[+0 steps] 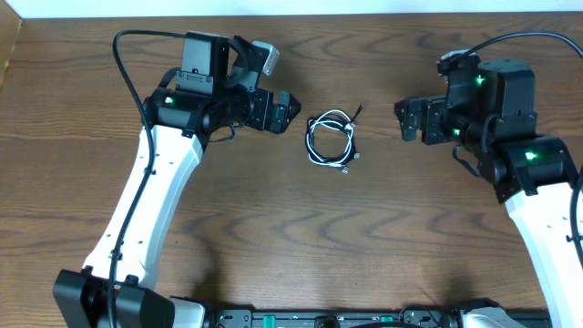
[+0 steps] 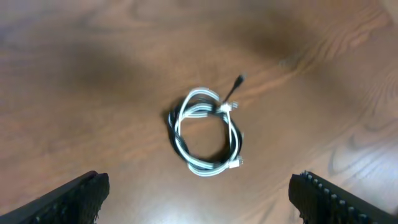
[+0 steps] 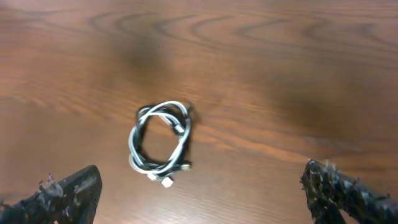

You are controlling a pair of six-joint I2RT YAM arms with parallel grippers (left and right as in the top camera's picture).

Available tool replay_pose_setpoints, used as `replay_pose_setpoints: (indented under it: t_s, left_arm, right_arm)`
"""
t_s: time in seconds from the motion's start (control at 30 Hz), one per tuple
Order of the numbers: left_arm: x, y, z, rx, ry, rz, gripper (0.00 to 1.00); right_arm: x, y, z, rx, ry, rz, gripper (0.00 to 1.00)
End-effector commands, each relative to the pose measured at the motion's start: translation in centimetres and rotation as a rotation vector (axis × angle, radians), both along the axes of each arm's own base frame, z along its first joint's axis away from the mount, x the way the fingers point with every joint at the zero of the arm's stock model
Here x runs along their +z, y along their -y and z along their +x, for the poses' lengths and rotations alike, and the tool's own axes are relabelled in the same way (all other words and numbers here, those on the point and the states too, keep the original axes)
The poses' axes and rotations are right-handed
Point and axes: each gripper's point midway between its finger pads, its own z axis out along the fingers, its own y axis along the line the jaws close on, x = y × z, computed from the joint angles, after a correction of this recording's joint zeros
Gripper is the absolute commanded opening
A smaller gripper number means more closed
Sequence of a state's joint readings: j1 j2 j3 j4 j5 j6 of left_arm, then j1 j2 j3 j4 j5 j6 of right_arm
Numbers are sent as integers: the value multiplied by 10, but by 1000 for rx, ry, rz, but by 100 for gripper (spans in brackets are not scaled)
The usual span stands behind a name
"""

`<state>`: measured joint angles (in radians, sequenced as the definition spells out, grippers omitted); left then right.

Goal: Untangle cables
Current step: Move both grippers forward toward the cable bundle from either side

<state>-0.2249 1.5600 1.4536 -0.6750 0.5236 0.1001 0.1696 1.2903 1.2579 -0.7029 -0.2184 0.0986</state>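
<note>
The white and black cables (image 1: 331,138) lie wound together in one small coil on the wooden table, midway between the two arms. A black plug end sticks out at the coil's upper right. My left gripper (image 1: 284,111) is open and empty, left of the coil and apart from it. My right gripper (image 1: 410,118) is open and empty, to the right of the coil. The coil shows in the left wrist view (image 2: 205,132), ahead of the spread fingers (image 2: 199,198), and in the right wrist view (image 3: 160,142), ahead and left of the spread fingers (image 3: 202,196).
The brown wooden table (image 1: 301,237) spreads all around the coil. Its far edge (image 1: 364,13) meets a white wall at the top. Thick black wires run along both arms (image 1: 127,64). The arm bases stand at the front edge.
</note>
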Motion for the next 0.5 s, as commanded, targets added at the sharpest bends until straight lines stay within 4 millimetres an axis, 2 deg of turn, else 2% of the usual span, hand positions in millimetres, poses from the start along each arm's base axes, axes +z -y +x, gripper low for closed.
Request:
replay_pose_setpoints:
  t_s: [0.0,0.07,0.1,0.2,0.33,0.47]
  left_arm:
    - [-6,7,13,11,-25,-36,98]
    - [-23,11,20,22,-64,-40,98]
    - [-39,15,27,21,-92,-36,93]
    - [-68,21,39,43,-148,-44,76]
    - [-113,38,54,76,-231,-65,76]
    - [-140,58,59,42,-239,-58,67]
  right_arm:
    - [0,-16,-1,59,-27,55,99]
    - [-3,-16,-2,57,-42,52,99]
    - [-5,-15,-2,53,-48,48,99]
    - [-6,-14,-3,52,-54,45,99]
    - [-13,-11,-6,39,-82,29,99]
    - [-19,-7,-9,26,-108,13,99]
